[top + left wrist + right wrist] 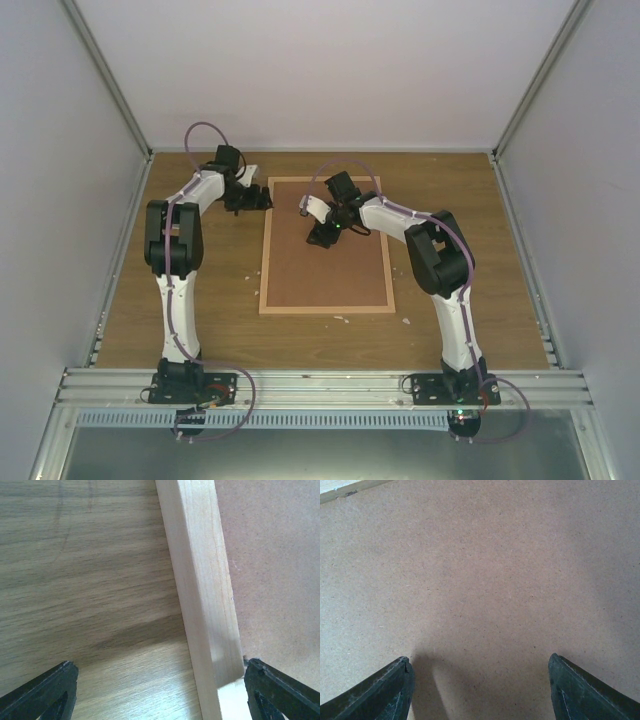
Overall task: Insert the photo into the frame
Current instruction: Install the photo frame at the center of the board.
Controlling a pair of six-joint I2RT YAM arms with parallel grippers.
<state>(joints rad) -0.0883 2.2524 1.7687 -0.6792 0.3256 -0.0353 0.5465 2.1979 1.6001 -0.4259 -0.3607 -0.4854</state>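
Observation:
The frame (264, 250), thin light wood rails, lies flat on the table with a plain brown backing board (325, 270) filling it. The photo is not visible in any view. My left gripper (262, 200) is open at the frame's far left corner. In the left wrist view it (159, 672) straddles the left rail (200, 580), one finger over the table, the other over the board (270, 555). My right gripper (320, 238) is open and empty, low over the far part of the board (480, 570). In its wrist view, the gripper (480, 665) faces bare board, a rail (345, 491) at top left.
Small white scraps (406, 321) lie on the wooden table (200, 300) near the frame's near edge. White walls enclose the table on three sides. A metal rail (320, 382) runs along the near edge by the arm bases.

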